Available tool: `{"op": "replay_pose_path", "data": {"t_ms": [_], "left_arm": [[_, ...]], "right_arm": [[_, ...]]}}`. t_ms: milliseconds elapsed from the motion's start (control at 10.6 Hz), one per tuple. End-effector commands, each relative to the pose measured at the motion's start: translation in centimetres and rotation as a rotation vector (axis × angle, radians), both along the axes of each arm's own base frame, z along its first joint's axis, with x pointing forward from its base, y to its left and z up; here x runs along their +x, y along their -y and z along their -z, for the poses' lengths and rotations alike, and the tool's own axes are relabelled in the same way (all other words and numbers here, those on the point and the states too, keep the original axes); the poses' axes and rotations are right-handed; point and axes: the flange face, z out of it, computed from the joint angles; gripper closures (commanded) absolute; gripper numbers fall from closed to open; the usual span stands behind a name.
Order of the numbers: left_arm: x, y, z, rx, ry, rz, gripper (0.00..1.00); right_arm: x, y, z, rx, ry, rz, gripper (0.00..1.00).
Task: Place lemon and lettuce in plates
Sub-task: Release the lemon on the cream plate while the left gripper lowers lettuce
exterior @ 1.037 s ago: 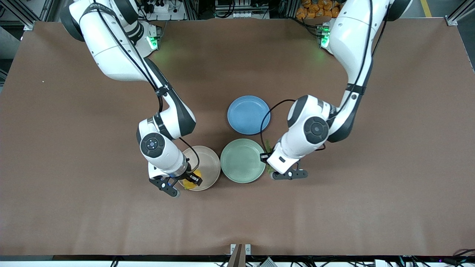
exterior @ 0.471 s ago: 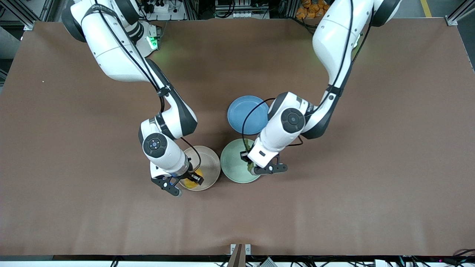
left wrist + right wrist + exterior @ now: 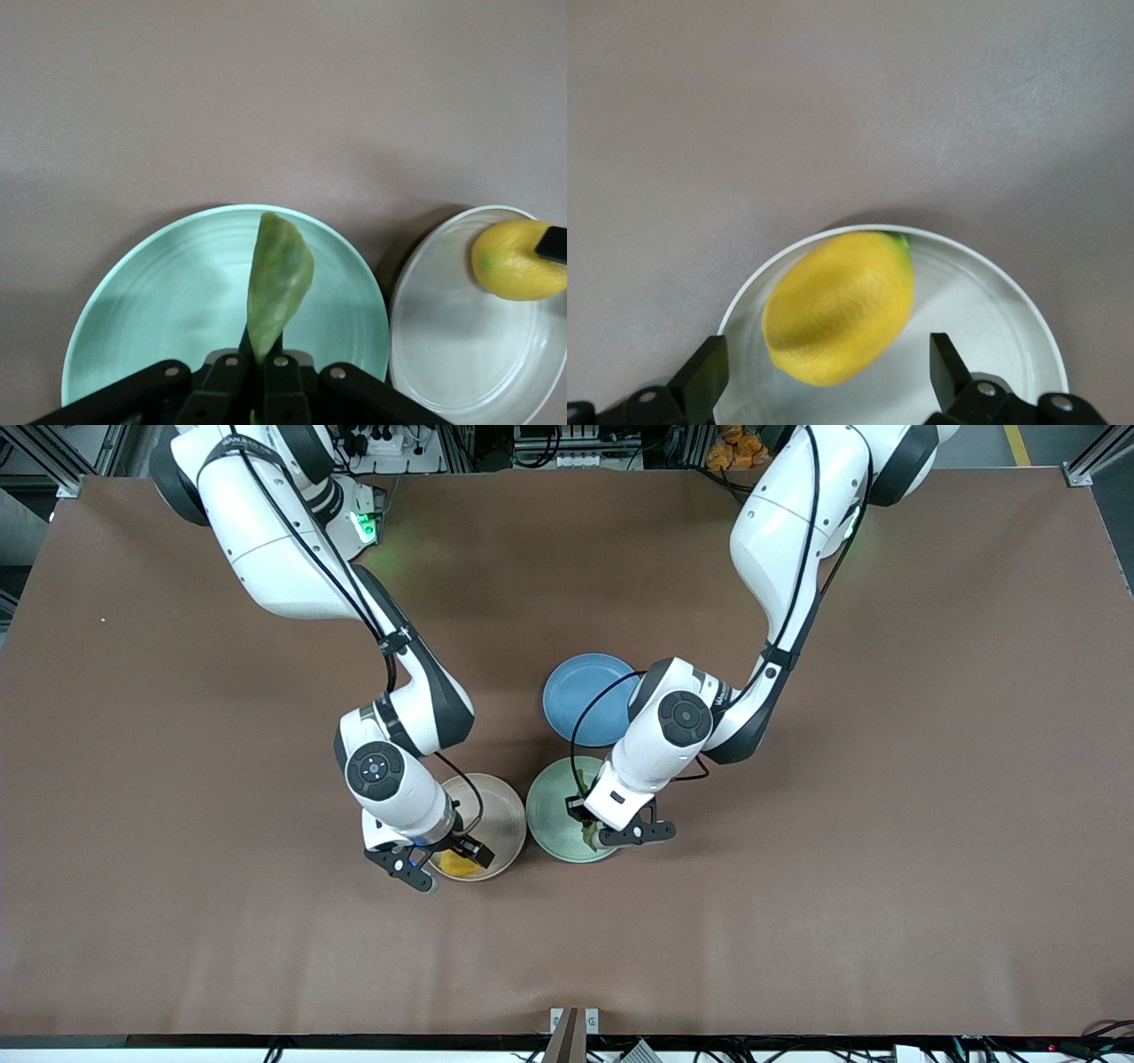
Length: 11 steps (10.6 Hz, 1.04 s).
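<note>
Front view: two arms reach down to the counter (image 3: 177,797); nearest the camera sit two plates side by side.
Right claw (image 3: 440,861): over the beige plate's near edge, fingers (image 3: 700,376) spread wide, released, gripping nothing.
Lemon (image 3: 839,305): in the beige plate (image 3: 496,815), between the spread fingers and not pinched by them, toward the rim nearest the camera.
Left claw (image 3: 616,834): over the green plate's middle, clenched on the lettuce's middle.
Lettuce (image 3: 277,288): hangs from the left claw above the green plate (image 3: 554,815); whether the leaf tip touches the plate I cannot tell.
Plates: beige toward the right arm's end, green toward the left arm's end, rims just beside each other.
Blue plate (image 3: 576,695): farther from the camera than the green plate, partly covered by the left arm, nothing seen in it.
</note>
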Motion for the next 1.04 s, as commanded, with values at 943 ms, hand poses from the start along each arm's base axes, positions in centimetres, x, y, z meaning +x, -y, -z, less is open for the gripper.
{"op": "replay_pose_path", "data": {"t_ms": [943], "left_arm": [[0.6, -0.5, -0.3, 0.020, -0.022, -0.007, 0.00]], "right_arm": [[2.9, 19.3, -1.4, -0.228, -0.135, -0.331, 0.00]]}}
